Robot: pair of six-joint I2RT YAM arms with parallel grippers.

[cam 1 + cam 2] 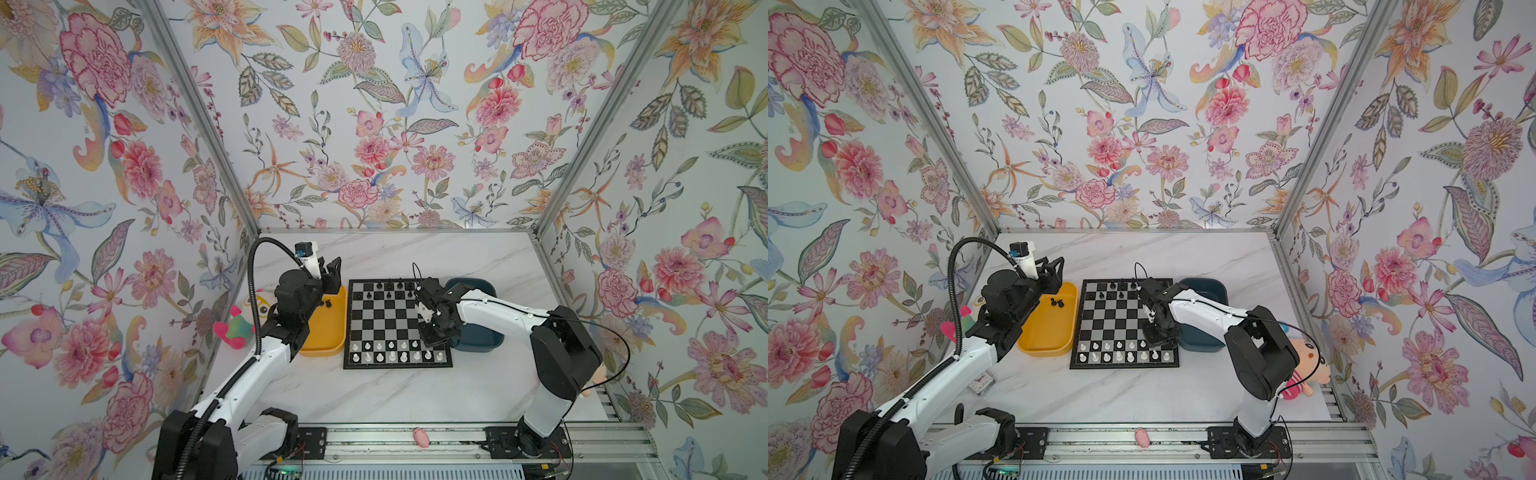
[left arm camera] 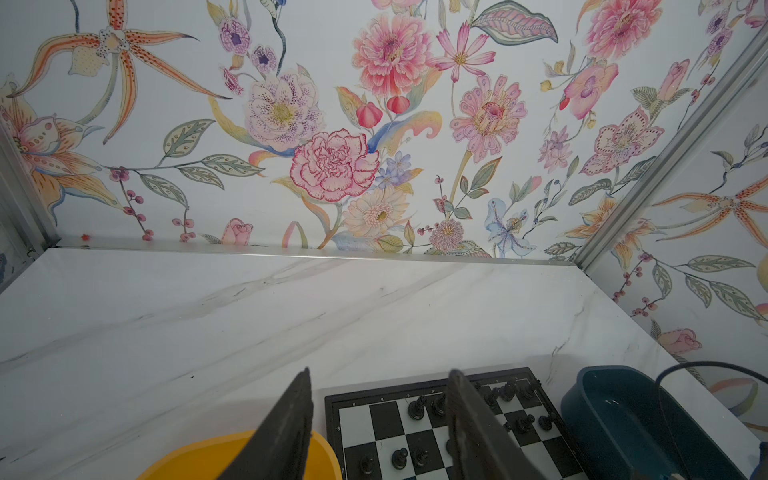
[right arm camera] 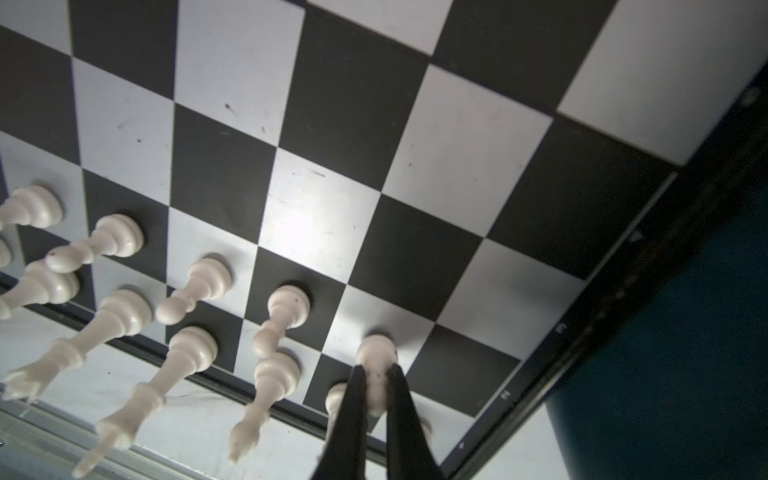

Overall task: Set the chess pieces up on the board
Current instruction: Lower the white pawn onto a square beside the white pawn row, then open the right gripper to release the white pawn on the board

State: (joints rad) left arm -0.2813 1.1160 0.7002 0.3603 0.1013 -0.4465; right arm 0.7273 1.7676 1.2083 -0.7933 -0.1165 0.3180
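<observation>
Where right tool pinches, white pawn sits between tips, on board.

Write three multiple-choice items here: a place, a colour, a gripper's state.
1. The yellow tray lies where in a top view?
A. left of the board
B. right of the board
C. on the board
2. The pawn in the right gripper is
A. black
B. white
C. yellow
3. The left gripper is
A. shut on a pawn
B. shut on the tray
C. open and empty
Key: 1 A, the tray is beside the board's left edge; 2 B, the jaws pinch a white pawn; 3 C, its jaws stand apart with nothing between.
</observation>
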